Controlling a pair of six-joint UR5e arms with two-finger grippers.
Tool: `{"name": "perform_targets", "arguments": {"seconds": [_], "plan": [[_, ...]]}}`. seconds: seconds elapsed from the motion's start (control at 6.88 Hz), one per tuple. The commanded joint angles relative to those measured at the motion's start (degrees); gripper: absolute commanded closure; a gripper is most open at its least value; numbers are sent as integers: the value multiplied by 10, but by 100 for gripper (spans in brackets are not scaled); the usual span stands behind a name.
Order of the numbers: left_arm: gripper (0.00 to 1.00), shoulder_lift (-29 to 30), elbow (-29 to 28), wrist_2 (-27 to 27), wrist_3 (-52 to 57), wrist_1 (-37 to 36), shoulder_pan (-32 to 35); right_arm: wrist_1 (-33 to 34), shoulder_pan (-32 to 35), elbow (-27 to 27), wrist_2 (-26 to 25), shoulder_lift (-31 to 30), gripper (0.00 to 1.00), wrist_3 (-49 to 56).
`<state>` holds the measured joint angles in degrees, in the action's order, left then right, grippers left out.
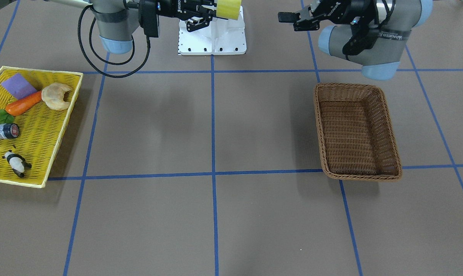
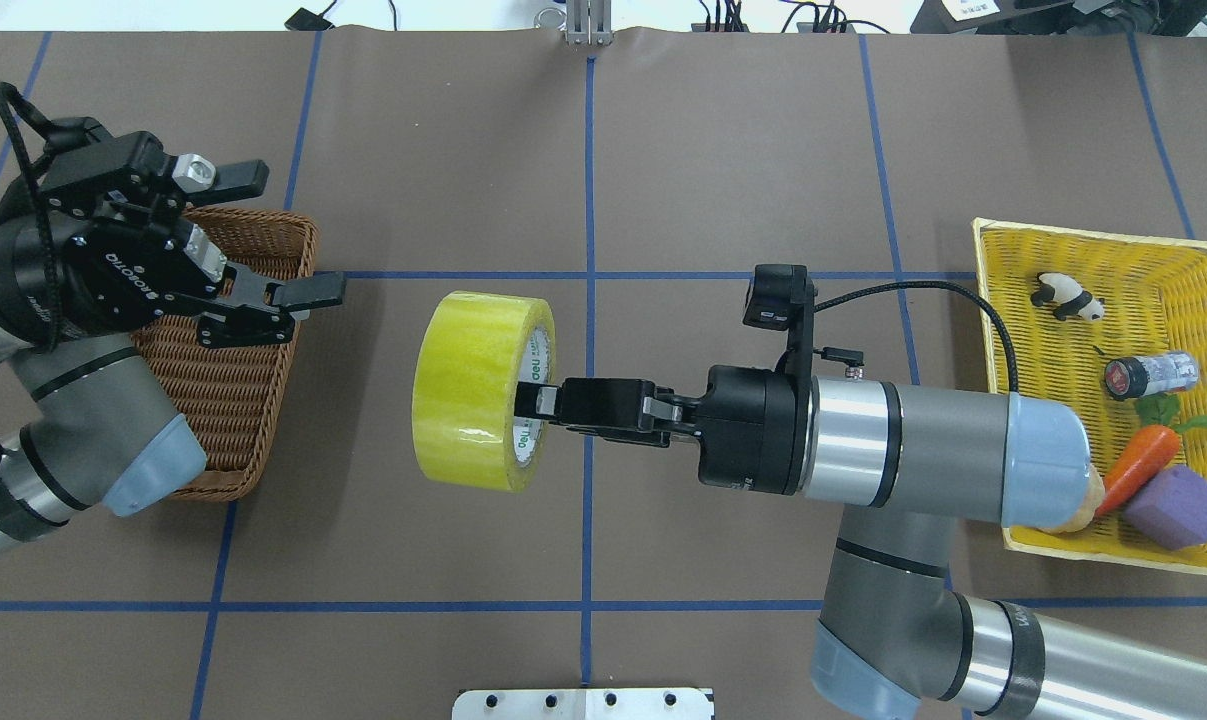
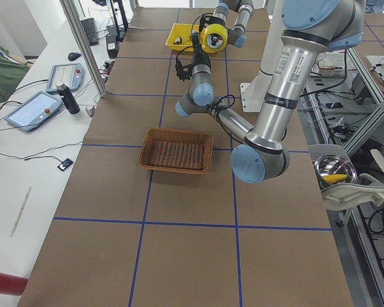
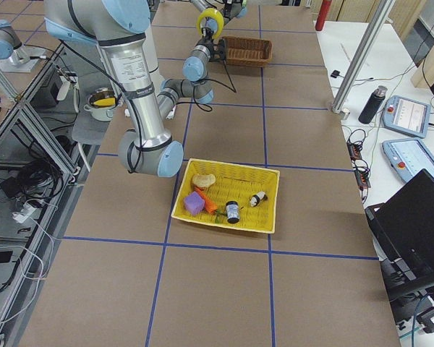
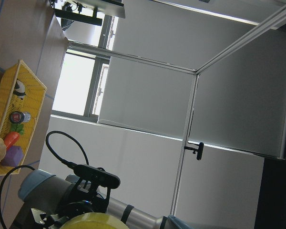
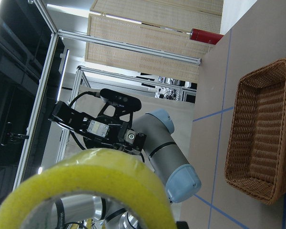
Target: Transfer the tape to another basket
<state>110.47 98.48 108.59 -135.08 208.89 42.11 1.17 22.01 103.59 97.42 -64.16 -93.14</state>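
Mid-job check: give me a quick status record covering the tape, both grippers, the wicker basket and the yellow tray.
tape: held off the table, mid-table
right gripper: shut on the tape
left gripper: open, empty, raised near the basket, pointing toward the tape, apart from it
basket: on the table, empty
yellow tray: holds panda, bottle, carrot, croissant, purple block
task: tape not yet in the basket
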Motion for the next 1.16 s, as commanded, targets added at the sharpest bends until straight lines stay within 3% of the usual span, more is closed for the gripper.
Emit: {"name": "perform_targets", "arguments": {"seconds": [0.0,1.02], "plan": [[2,14,-3,0,2,-7,-19,1,1,-7,0,-1,100,1],[3,43,-6,0,6,-37,-58,1,1,-19,0,-1,100,1]]}}
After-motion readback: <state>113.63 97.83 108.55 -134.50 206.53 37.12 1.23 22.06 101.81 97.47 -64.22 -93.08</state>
